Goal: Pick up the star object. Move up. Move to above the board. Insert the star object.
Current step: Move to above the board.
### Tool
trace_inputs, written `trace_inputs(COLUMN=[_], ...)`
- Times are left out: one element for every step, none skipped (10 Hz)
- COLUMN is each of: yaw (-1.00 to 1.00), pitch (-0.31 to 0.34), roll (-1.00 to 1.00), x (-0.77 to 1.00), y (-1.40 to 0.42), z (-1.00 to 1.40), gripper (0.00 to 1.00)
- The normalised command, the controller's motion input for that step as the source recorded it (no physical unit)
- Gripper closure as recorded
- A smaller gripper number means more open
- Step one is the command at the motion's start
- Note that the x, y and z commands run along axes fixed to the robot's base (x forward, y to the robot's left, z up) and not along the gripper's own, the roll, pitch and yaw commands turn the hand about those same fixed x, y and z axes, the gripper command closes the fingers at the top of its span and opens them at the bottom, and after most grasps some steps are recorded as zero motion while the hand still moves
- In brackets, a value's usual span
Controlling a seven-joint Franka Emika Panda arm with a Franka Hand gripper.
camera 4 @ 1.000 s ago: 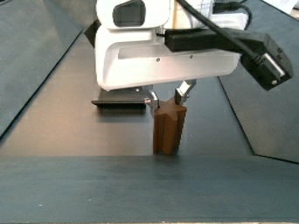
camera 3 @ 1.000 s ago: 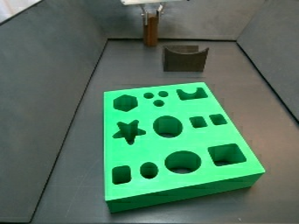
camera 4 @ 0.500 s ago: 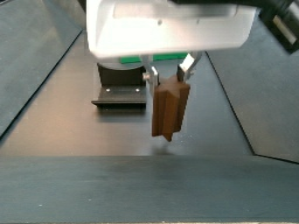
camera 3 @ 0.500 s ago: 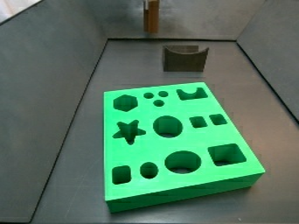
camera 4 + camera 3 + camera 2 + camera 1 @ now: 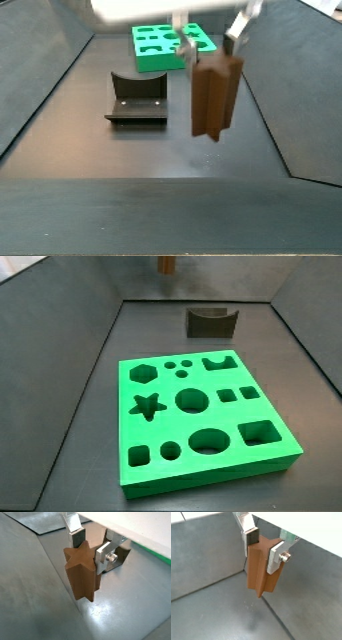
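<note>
The star object (image 5: 263, 571) is a tall brown fluted post, held upright in the air clear of the dark floor. It also shows in a wrist view (image 5: 83, 574) with its star-shaped end face visible, and in a side view (image 5: 215, 95). In a side view only its lower tip (image 5: 167, 263) shows at the top edge. My gripper (image 5: 264, 546) is shut on its upper part, seen in both wrist views (image 5: 91, 549) and from the side (image 5: 214, 32). The green board (image 5: 201, 421) with shaped holes lies flat, well apart from the gripper, also in a side view (image 5: 150, 45).
The dark fixture (image 5: 210, 322), with a curved notch, stands on the floor between the board and the back wall, also in a side view (image 5: 138, 100). Grey sloping walls enclose the floor on all sides.
The gripper has risen with the star object, lifting it off the floor. In a side view the gripper has left the top of the frame.
</note>
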Motion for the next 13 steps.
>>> trace_inputs(yaw=[-0.03, -0.04, -0.04, -0.04, -0.03, -0.03, -0.02, -0.02, -0.02, -0.02, -0.01, -1.00, -1.00], pitch=[0.096, 0.098, 0.102, 0.100, 0.096, 0.092, 0.095, 0.096, 0.097, 0.095, 0.097, -0.045, -0.069], roll=[-0.06, -0.03, -0.02, -0.01, -0.01, -0.01, -0.01, -0.01, 0.00, 0.00, 0.01, 0.14, 0.15], x=[-0.07, -0.06, -0.05, -0.04, -0.04, -0.03, -0.02, 0.00, 0.00, 0.00, 0.01, 0.01, 0.01], y=[0.16, 0.15, 0.14, 0.12, 0.11, 0.10, 0.08, 0.06, 0.04, 0.03, 0.02, -1.00, -1.00], z=[1.00, 1.00, 1.00, 1.00, 1.00, 1.00, 0.91, 0.70, 0.54, 0.44, 0.18, 0.03, 0.02], gripper=[1.00, 1.00, 1.00, 1.00, 1.00, 1.00, 1.00, 1.00, 1.00, 1.00, 1.00, 1.00, 1.00])
